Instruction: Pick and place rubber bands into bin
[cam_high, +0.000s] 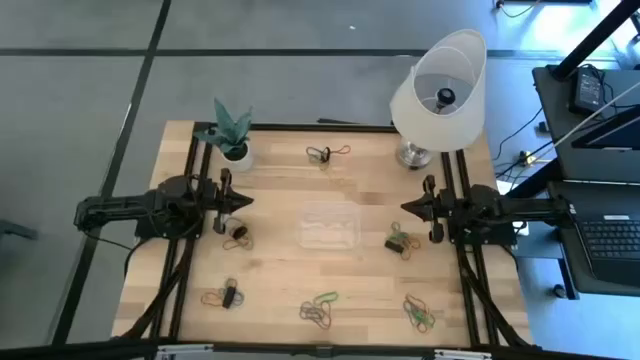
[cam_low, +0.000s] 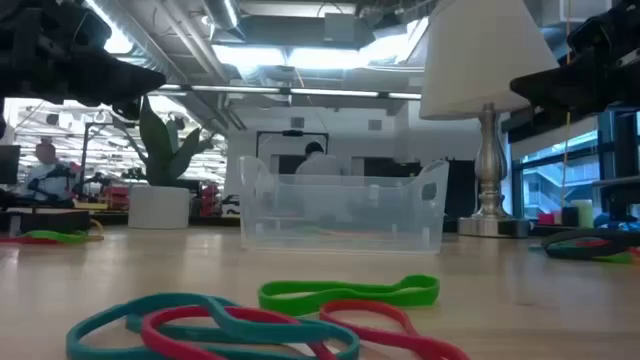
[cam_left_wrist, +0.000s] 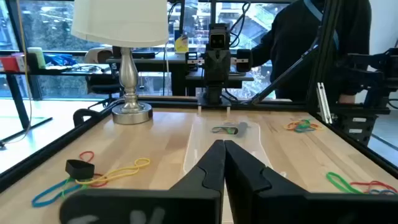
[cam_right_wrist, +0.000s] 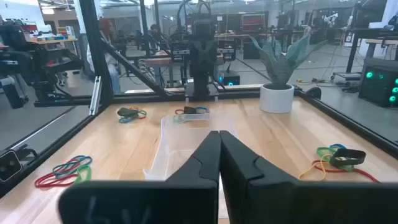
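Front edge: three clusters of rubber bands (cam_high: 318, 310) lie along the worktop (cam_high: 280, 270) near its front edge, one toward the left front corner, one in the middle, one toward the right front corner.
Middle, left side: the left hand (cam_high: 246, 200) hovers inboard of the left edge, its fingers pressed together and holding nothing; a cluster of bands (cam_high: 238, 237) lies just in front of it.
Centre: the bin (cam_high: 329, 226), a clear tray, stands in the middle of the worktop between the two hands; it is empty.
Middle, right side: the right hand (cam_high: 407, 207) hovers inboard of the right edge, fingers pressed together, holding nothing; another cluster (cam_high: 402, 241) lies just in front of it.
Back edge: one more cluster (cam_high: 326, 153) lies near the middle of the back edge; a potted plant (cam_high: 233, 134) stands toward the back left corner, a lamp (cam_high: 440, 92) toward the back right corner.
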